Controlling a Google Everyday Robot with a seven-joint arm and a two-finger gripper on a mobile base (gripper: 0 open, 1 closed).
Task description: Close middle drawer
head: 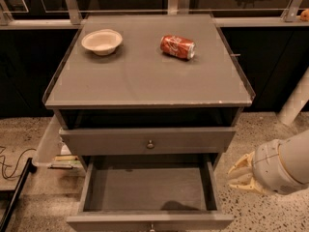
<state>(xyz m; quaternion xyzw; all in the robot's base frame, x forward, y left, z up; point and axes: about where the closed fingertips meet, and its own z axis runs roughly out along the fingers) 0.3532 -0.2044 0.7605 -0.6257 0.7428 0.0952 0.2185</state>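
Observation:
The grey cabinet [145,88] stands in the middle of the camera view. Its middle drawer [145,190] is pulled far out toward me and is empty; its flat front [149,221] lies at the bottom edge of the view. The upper drawer [111,140], with a small round knob [150,143], sits just above it and stands slightly out. My gripper [235,177] is at the lower right, just right of the open drawer's right side and apart from it. Its beige fingers [243,164] point left, stand a little apart and hold nothing.
A cream bowl [102,41] and a red soda can [177,47] lying on its side rest on the cabinet top. A clear plastic panel [48,144] and a black cable [9,164] are on the speckled floor at the left. A white post [294,105] leans at the right.

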